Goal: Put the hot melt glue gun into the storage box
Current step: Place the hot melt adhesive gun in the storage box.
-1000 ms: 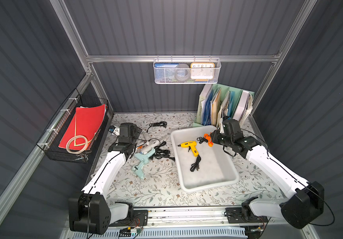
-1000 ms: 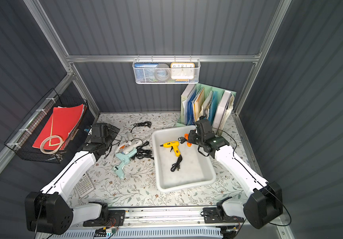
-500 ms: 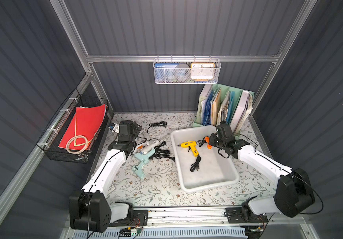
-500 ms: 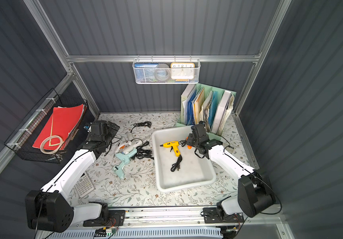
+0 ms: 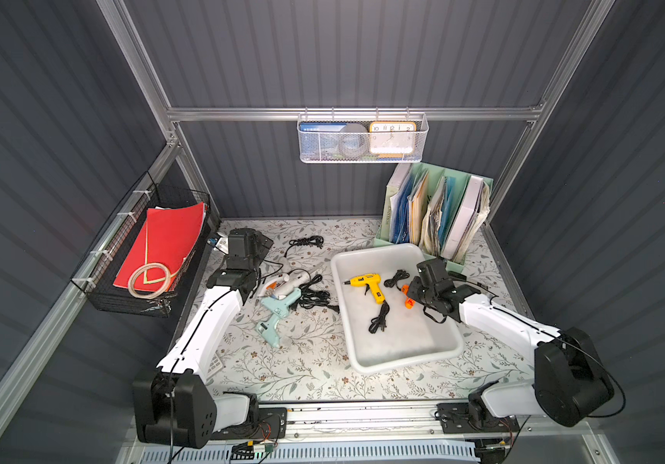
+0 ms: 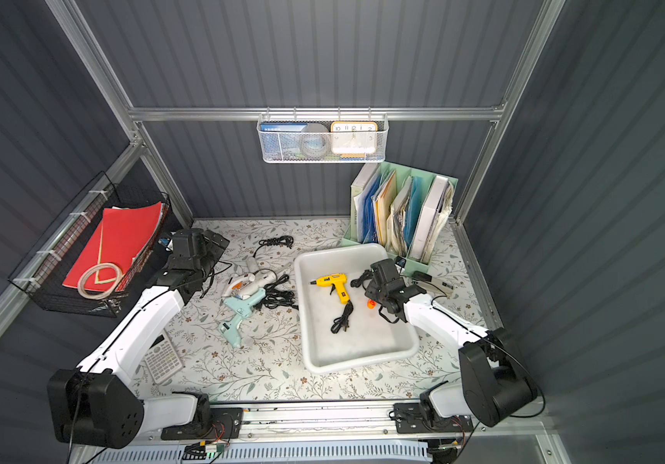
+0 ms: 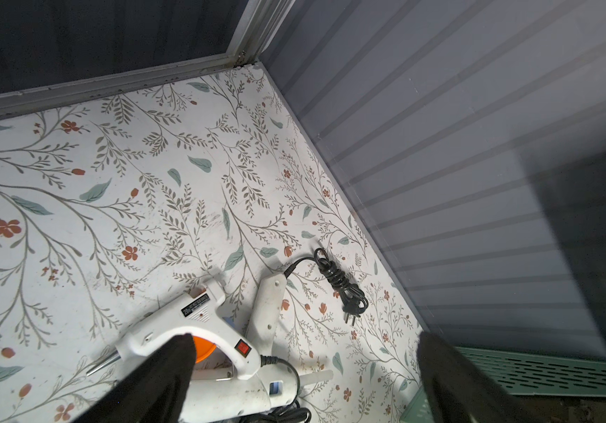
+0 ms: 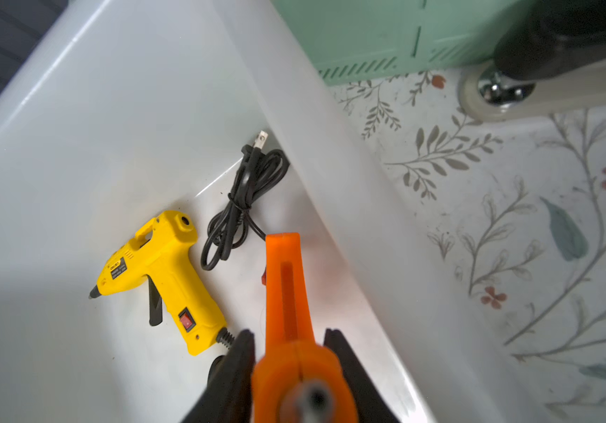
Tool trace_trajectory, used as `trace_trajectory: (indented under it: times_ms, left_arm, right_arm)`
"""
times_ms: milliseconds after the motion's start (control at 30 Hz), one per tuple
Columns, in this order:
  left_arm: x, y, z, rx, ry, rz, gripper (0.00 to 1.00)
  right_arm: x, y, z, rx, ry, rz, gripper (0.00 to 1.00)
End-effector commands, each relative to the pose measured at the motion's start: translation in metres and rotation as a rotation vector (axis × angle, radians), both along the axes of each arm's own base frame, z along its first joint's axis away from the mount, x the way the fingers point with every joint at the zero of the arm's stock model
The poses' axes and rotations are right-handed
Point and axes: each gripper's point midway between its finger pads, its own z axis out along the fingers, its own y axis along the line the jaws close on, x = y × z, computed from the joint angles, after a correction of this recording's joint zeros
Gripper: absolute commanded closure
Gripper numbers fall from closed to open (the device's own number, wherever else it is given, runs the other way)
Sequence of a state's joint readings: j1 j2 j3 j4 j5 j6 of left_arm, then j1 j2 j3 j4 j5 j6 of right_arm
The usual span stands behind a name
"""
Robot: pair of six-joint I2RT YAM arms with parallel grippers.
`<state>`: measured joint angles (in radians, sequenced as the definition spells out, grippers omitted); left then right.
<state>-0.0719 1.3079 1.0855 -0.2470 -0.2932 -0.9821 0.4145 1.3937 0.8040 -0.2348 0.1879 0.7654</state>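
We note the right arm [image 5: 495, 321] reaching from five o'clock, right gripper [image 8: 288, 331] flanking the orange hot melt glue gun [image 8: 287, 285] by the three-o'clock wall inside the white translucent plastic storage box [image 5: 403, 333], grip unclear; left gripper [image 7: 305, 338] agape.

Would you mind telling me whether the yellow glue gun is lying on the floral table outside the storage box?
No, in a top view the yellow glue gun lies on the floor inside the storage box, well within its rim.
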Motion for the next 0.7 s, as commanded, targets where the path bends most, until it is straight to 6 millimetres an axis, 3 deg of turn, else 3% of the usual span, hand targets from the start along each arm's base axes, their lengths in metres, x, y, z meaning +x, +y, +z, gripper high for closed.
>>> trace_trajectory:
  times_ms: [0,200,400,633,667]
  left_arm:
    - [-0.001,0.006,0.007,0.036,0.012,0.007,0.0]
    - [-0.007,0.007,0.001,0.042,0.045,0.009,0.0]
    - [-0.013,0.007,-0.009,0.045,0.093,0.006,0.0]
    - [-0.021,0.004,-0.028,0.035,0.153,-0.016,0.0]
    - [-0.022,0.002,-0.032,0.032,0.164,-0.023,0.0]
  right_arm:
    - [-0.012,-0.008,-0.007,-0.031,0.03,-0.032,0.5]
    - [-0.02,-0.015,0.002,-0.06,0.006,-0.042,0.37]
    - [-0.02,-0.019,0.026,-0.087,-0.042,-0.043,0.26]
    - [-0.015,-0.018,0.073,-0.185,-0.134,0.001,0.13]
    - [-0.015,-0.017,0.089,-0.183,-0.174,0.015,0.02]
